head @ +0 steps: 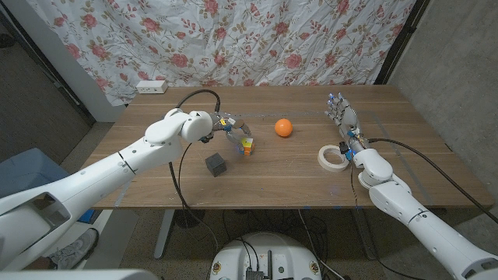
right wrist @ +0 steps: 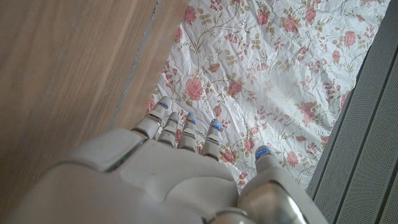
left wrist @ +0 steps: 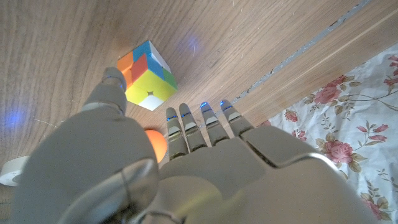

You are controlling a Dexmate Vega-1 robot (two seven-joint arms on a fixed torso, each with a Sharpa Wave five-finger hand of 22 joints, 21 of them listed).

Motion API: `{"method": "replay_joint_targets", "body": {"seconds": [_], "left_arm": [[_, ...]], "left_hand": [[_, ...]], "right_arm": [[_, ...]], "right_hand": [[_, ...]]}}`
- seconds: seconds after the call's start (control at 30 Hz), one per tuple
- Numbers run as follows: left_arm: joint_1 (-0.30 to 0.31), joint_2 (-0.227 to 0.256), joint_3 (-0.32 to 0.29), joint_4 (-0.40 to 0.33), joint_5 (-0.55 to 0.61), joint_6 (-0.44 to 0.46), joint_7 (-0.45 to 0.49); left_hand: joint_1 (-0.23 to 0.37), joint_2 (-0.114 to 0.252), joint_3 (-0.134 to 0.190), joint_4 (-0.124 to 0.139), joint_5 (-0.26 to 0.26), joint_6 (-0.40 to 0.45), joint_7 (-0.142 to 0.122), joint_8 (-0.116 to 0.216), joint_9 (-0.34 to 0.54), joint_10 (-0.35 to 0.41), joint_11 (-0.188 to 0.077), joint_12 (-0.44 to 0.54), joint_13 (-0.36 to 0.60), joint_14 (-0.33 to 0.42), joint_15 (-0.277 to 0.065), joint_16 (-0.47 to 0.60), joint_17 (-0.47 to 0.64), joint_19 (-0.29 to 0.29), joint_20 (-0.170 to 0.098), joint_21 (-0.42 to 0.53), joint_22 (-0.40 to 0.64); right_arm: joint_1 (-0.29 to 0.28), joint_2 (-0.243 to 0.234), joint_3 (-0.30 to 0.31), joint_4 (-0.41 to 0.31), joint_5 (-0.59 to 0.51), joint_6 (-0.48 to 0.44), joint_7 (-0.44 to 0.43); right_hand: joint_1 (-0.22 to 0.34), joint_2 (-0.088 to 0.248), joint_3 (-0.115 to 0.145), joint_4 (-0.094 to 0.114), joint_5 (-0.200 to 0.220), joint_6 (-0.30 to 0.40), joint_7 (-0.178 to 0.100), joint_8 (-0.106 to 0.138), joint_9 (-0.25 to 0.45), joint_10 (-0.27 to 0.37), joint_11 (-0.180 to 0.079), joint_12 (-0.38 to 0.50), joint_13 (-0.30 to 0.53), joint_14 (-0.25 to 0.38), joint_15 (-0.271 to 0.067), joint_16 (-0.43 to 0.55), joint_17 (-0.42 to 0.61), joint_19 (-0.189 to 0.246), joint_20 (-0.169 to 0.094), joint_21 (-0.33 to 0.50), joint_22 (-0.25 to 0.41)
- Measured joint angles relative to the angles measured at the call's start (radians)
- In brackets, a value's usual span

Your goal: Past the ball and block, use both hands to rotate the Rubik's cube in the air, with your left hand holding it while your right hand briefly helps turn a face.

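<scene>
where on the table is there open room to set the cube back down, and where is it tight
Bare wood runs along the near edge of the table, between the dark block and the tape roll. The far strip behind the orange ball is also free. It is crowded around the Rubik's cube and left hand, and by the right hand.

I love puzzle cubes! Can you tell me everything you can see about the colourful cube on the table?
The Rubik's cube is small, looks like glossy plastic, and shows two tiles along each edge. Its tiles are orange, red, yellow, green, blue and white, mixed up, so it is not solved. It sits on the wooden table between the dark block and the orange ball. The left hand reaches over it, fingers at its side; whether they touch is unclear.
</scene>
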Motion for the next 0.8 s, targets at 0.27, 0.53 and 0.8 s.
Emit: {"method": "replay_joint_targets", "body": {"seconds": [0.27, 0.53, 0.8], "left_arm": [[-0.014, 0.001, 0.002, -0.001, -0.009, -0.006, -0.039], [-0.025, 0.0, 0.002, 0.01, -0.038, -0.009, -0.08], [-0.024, 0.002, -0.02, 0.033, -0.118, -0.004, -0.089]], "left_hand": [[-0.024, -0.013, -0.004, 0.004, -0.006, -0.062, 0.017, 0.0, -0.005, -0.062, 0.018, 0.0, -0.034, -0.051, 0.014, 0.0, 0.0, -0.029, 0.001, 0.0, -0.004], [-0.099, -0.013, -0.017, 0.011, -0.017, -0.194, 0.02, 0.0, -0.005, -0.201, 0.033, 0.0, -0.079, -0.212, 0.038, -0.007, -0.002, -0.148, -0.013, -0.008, -0.004], [-0.145, 0.0, -0.025, 0.019, -0.017, -0.247, 0.031, 0.0, -0.009, -0.268, 0.052, 0.0, -0.09, -0.272, 0.056, -0.007, -0.002, -0.212, 0.0, -0.008, -0.004]], "right_arm": [[-0.003, 0.004, 0.0, 0.0, 0.0, 0.007, -0.003], [-0.002, 0.004, 0.0, 0.01, 0.011, 0.009, 0.012], [0.005, 0.003, -0.002, 0.025, 0.02, 0.019, 0.032]], "right_hand": [[0.0, 0.0, 0.0, 0.0, 0.0, -0.008, 0.008, 0.0, 0.0, -0.004, 0.004, -0.007, 0.0, -0.008, 0.008, -0.006, 0.0, -0.004, 0.004, -0.004, 0.0], [-0.009, -0.009, -0.011, 0.0, 0.0, -0.049, 0.034, -0.005, 0.0, -0.02, 0.012, -0.01, 0.0, -0.024, -0.002, -0.007, 0.0, -0.019, 0.003, -0.008, 0.0], [-0.009, -0.009, -0.019, 0.008, 0.0, -0.07, 0.055, -0.005, 0.0, -0.031, 0.012, -0.014, 0.0, -0.03, -0.016, -0.007, 0.0, -0.03, -0.017, -0.008, 0.0]]}}
